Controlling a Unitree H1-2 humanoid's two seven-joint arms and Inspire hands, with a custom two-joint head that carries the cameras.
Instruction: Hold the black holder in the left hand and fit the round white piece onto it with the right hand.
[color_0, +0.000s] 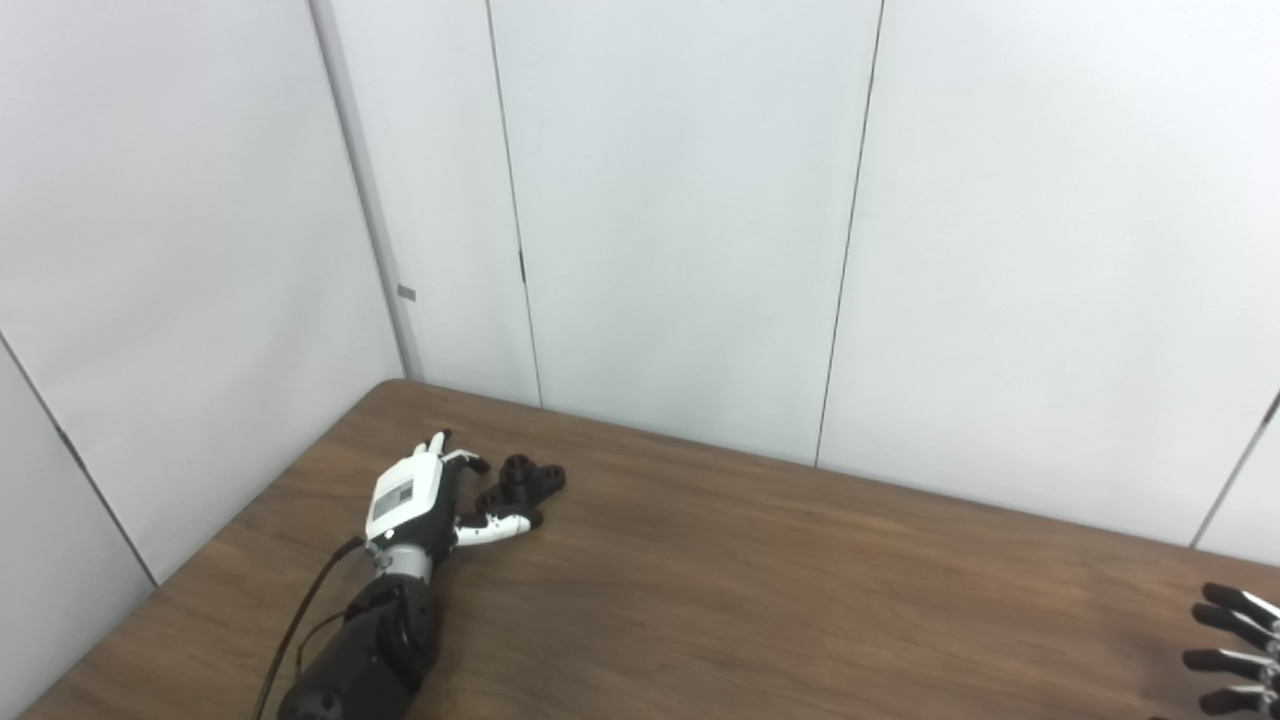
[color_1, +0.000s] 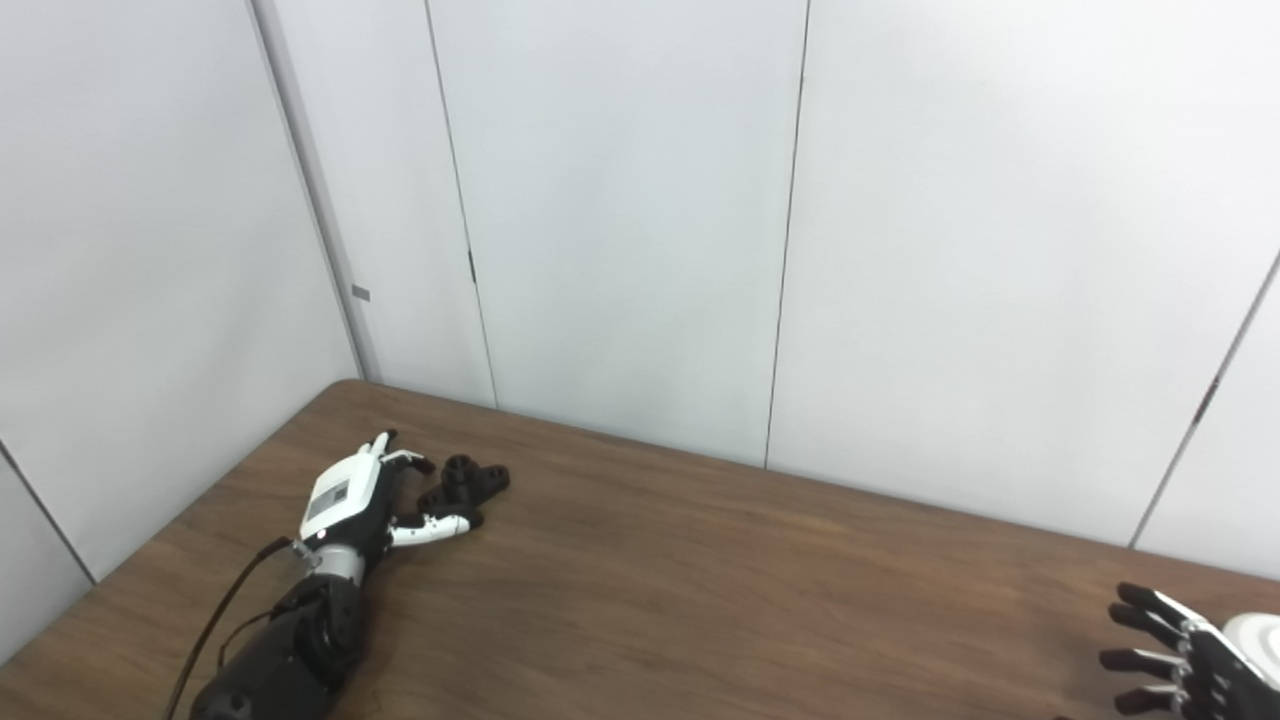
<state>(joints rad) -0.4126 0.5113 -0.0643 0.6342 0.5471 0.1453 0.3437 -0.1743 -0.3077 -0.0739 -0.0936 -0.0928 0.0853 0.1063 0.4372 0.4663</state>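
Reaching from the near left, my left robot hand (color_0: 420, 500) lies spread and unclenched on the desk (color_0: 750, 580), the black holder (color_0: 522, 481) just right of its fingers, apparently ungrasped. My right robot hand (color_1: 1180, 655) (far off, fingers splayed, holding nothing) waits; the white piece is partly visible.

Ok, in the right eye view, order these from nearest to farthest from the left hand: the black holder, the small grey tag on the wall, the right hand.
1. Black holder: on the table, right by the left hand.
2. Grey tag: on the wall behind, above the table corner.
3. Right hand: at the far right edge, fingers apart.
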